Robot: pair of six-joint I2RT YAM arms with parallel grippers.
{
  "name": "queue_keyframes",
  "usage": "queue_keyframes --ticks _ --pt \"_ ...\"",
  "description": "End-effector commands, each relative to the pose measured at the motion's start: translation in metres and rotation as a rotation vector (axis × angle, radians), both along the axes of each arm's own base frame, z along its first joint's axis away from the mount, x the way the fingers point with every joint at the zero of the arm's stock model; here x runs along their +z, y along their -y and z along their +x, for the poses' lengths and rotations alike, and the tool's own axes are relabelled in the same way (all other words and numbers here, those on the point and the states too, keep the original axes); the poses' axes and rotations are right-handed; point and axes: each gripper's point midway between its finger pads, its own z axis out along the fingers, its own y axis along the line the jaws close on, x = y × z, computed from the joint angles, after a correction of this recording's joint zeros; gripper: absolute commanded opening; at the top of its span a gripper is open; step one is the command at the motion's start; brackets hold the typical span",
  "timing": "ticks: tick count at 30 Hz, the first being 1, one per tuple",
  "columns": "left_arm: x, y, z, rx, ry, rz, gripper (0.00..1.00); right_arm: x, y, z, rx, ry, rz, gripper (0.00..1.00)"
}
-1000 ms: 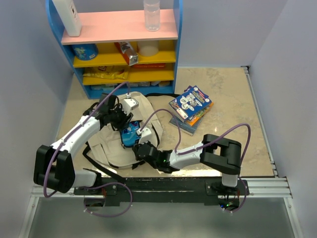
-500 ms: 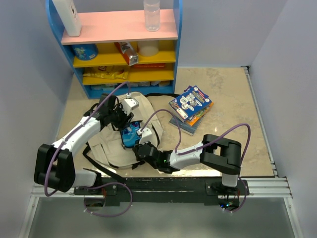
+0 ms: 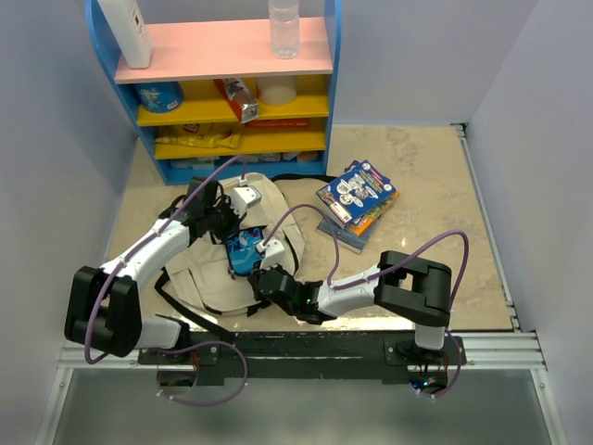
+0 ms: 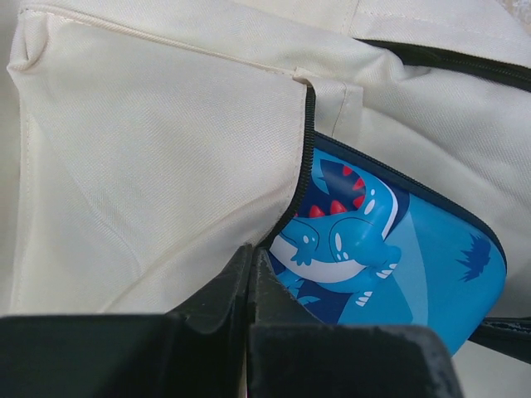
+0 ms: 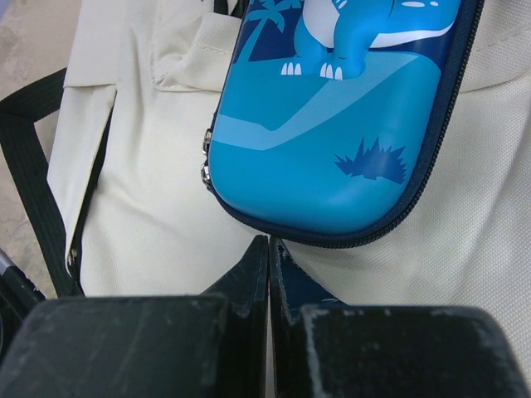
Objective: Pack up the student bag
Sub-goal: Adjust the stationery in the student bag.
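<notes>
The student bag (image 3: 199,264), beige with black straps, lies flat on the table between my arms. A blue pencil case (image 3: 243,252) with a cartoon dinosaur sits partly inside the bag's zippered pocket. In the left wrist view the bag's fabric (image 4: 149,166) covers the case's (image 4: 398,249) upper left, and my left gripper (image 4: 250,253) is shut at the black zipper edge of the pocket, pinching it. In the right wrist view my right gripper (image 5: 269,242) is shut and empty, its tips at the case's (image 5: 332,149) rounded near end, over bag fabric (image 5: 149,224). My grippers also show from above, the left gripper (image 3: 232,232) and the right gripper (image 3: 262,271).
A blue, yellow and pink shelf unit (image 3: 232,102) stands at the back with a bottle (image 3: 283,28) on top. A stack of colourful books (image 3: 357,197) lies right of the bag. A black bag strap (image 5: 25,166) trails on the table left of my right gripper.
Almost nothing. The left wrist has shifted very slightly over the bag. The pencil case and the right gripper stay where they were.
</notes>
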Motion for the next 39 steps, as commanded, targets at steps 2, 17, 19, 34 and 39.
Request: queue_keyframes --ticks 2,17,19,34,39 --pt "0.029 -0.001 0.006 0.020 0.060 -0.017 0.00 0.027 -0.006 0.013 -0.042 0.042 0.071 0.00" --pt "0.055 0.008 -0.023 -0.047 -0.004 -0.077 0.00 0.066 -0.035 0.076 -0.146 0.181 0.140 0.00" --pt "0.056 0.006 -0.025 -0.044 0.001 -0.072 0.00 0.067 -0.037 0.082 -0.165 0.193 0.140 0.00" --pt "0.004 -0.165 -0.008 0.226 -0.029 0.168 0.58 0.050 -0.011 0.085 -0.247 0.162 0.101 0.00" --pt "-0.033 -0.181 -0.015 0.232 -0.113 0.181 0.57 0.037 0.003 0.086 -0.309 0.127 0.043 0.00"
